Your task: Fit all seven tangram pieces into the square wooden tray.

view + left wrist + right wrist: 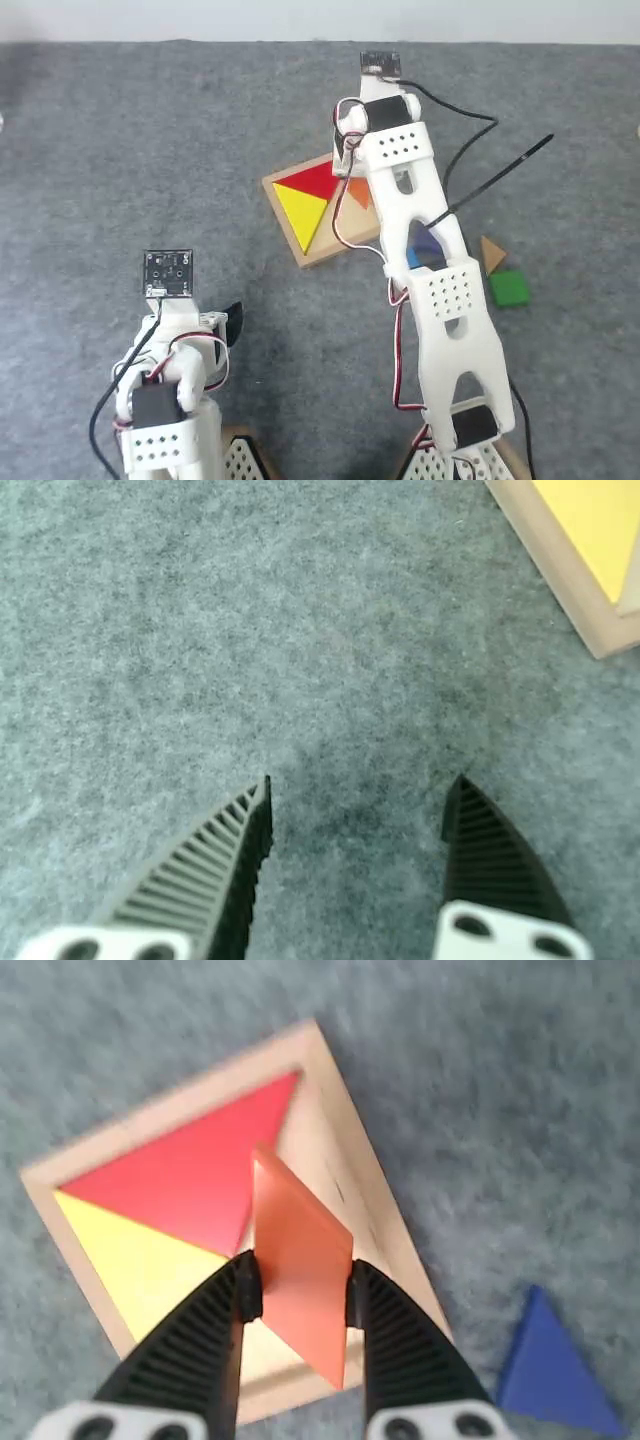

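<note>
**Wooden tray** (pixel 300 250): square, pale wood, raised rim. Set corner-on upon the grey felt mat (pixel 150 150), ahead of the right arm and well apart from the left one. Roughly half filled; bare wood floor along the side under the right gripper.

**Red triangle** (pixel 315 180): large, lying flat in the tray, long edge along the far rim.

**Yellow triangle** (pixel 300 212): large, same size as the red one, flat in the tray. Short edge meeting the red piece, long edge along the rim facing the left arm. One corner of it and of the rim visible from the left wrist (pixel 595 525).

**Orange piece** (pixel 300 1260): thin slanted four-sided slab, a parallelogram. Held roughly flat over the tray's bare part, just beside the red triangle. Contact with the tray floor: cannot tell.

**Right gripper** (pixel 298 1285): narrow, black ribbed fingers (pixel 225 1310) pinching the orange piece by two opposite side edges. Positioned over the tray.

**Left gripper** (pixel 355 810): wide, nothing between the fingers, bare mat beneath. Near the left arm's base, close to the tray's near corner.

**Blue triangle** (pixel 550 1370): small, flat on the mat outside the tray, partly covered by the right arm in the high view.

**Tan triangle** (pixel 491 252): small, on the mat beyond the right arm, away from the tray.

**Green square** (pixel 508 288): on the mat, just beside the tan triangle.
</note>
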